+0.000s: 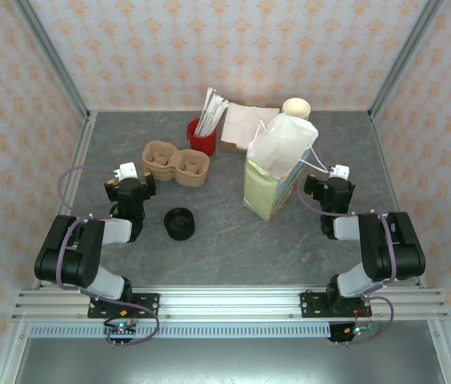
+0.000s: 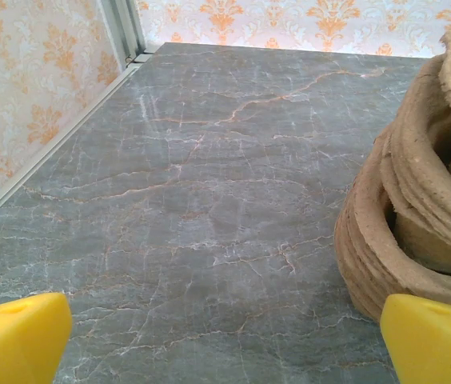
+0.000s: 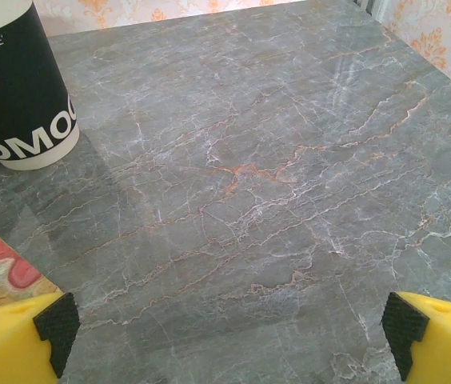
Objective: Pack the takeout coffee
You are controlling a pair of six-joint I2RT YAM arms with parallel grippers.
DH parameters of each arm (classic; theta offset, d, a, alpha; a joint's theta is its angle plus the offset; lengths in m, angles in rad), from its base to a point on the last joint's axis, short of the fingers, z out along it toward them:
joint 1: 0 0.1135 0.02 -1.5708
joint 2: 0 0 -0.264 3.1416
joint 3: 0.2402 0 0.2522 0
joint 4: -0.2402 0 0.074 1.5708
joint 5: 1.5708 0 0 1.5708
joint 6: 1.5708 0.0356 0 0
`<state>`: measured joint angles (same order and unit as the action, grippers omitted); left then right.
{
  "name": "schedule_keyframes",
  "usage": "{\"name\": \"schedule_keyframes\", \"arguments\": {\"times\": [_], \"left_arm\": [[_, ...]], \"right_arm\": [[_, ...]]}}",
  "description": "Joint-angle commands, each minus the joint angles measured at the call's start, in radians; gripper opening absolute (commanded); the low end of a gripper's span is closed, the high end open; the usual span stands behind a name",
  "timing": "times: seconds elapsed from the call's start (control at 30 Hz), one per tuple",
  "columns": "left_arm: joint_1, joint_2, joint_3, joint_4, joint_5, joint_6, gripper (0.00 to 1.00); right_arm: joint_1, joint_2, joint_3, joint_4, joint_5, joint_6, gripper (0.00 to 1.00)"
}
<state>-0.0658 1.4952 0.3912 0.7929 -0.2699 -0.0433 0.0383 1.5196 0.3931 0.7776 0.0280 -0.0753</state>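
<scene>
The coffee cup was at the far side. One bag [image 1: 276, 172] stood on the surface [image 1: 233, 248], a bit right of the middle. Its top was open, so its white inside showed. In the right wrist view a corner of it poked in at the lower left, with red and green print.

One low black round thing [image 1: 180, 223] sat a bit left of the middle, well apart from the bag. Its sides looked black too, and I could not tell what it was.

The coffee cup [image 1: 296, 108] stood at the far side, just behind the bag. From above it showed a cream rim. In the right wrist view its side was black with white letters, and its top and left side were cut off. I could not tell if more cups were stacked in it.

Brown trays [image 1: 176, 162] lay in a stack at the far left, with two round holes on top. In the left wrist view their edges were cut off on the right, and I could not count them. One red pot [image 1: 201, 138] held white sticks [image 1: 211, 112], too thin to count. One box [image 1: 245, 126] beside it held white paper.

The left fingers [image 2: 13, 340] were spread wide and held nothing, the right one just beside the trays. The right fingers [image 3: 17, 340] were spread wide too, over bare surface, holding nothing.
</scene>
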Motion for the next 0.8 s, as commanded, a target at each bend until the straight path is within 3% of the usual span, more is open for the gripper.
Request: {"name": "schedule_keyframes", "arguments": {"times": [0.0, 0.53, 0.77], "left_arm": [[-0.009, -0.001, 0.008, -0.001, -0.025, 0.005, 1.00], [-0.007, -0.003, 0.005, 0.004, -0.023, 0.007, 1.00], [-0.018, -0.242, 0.046, -0.241, -0.092, -0.006, 1.00]], "right_arm": [[-0.002, 0.001, 0.025, -0.001, -0.008, 0.014, 0.99], [-0.003, -0.002, 0.021, 0.004, -0.007, 0.014, 0.99], [-0.003, -0.137, -0.068, 0.050, 0.020, 0.026, 0.99]]}}
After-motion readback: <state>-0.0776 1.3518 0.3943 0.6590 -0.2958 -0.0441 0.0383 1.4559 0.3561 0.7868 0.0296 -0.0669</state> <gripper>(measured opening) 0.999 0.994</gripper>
